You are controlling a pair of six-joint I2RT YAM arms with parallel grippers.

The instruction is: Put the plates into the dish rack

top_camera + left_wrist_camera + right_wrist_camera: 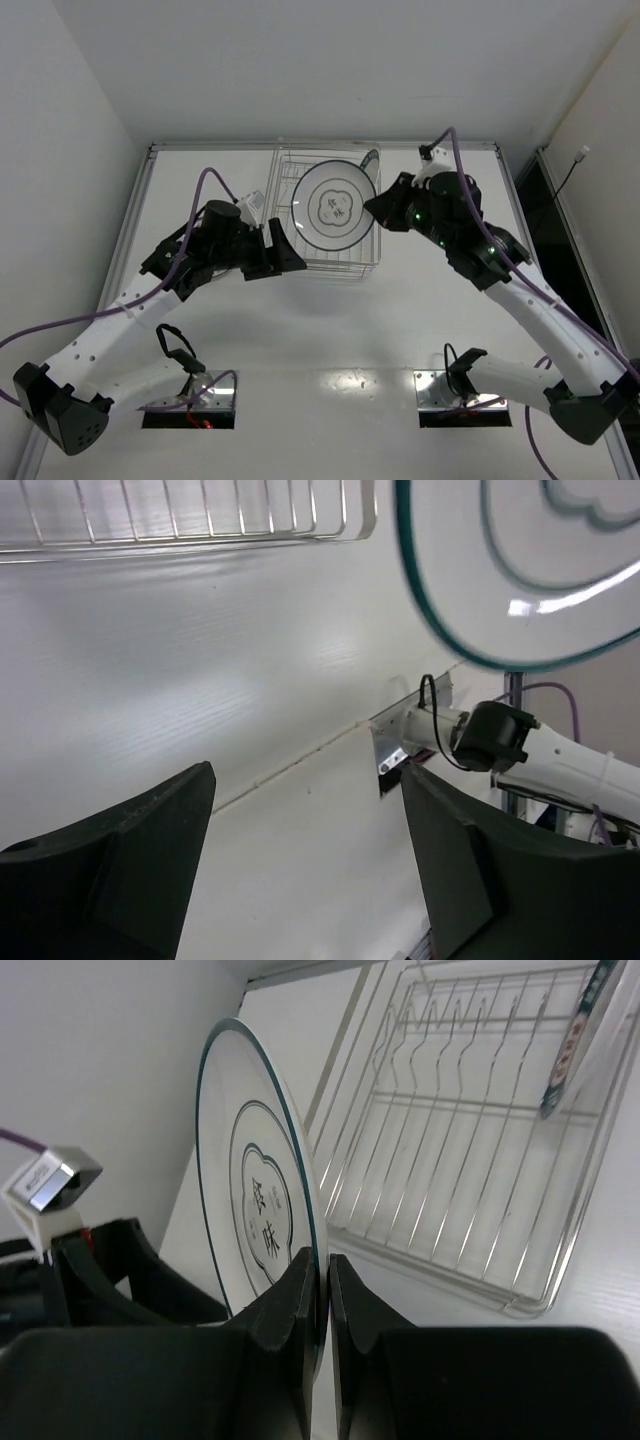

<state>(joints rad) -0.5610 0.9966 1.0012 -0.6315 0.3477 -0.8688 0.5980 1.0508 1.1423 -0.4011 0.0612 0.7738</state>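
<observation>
Gaping wide and empty, the left gripper (284, 250) sits just left of the flower-outline plate (335, 205), held over the wire dish rack (288, 170) with its rim pinched by the right gripper (377, 208); a patterned-rim plate (370, 160) stands in the rack's far right corner

"Looking down from above, the plate (335, 205) hides most of the rack's (288, 168) prongs."

"And the left wrist view cuts that plate off at the top and right. The other plate (583, 1035), in the rack's corner, runs off-frame, its pattern blurred."
</observation>
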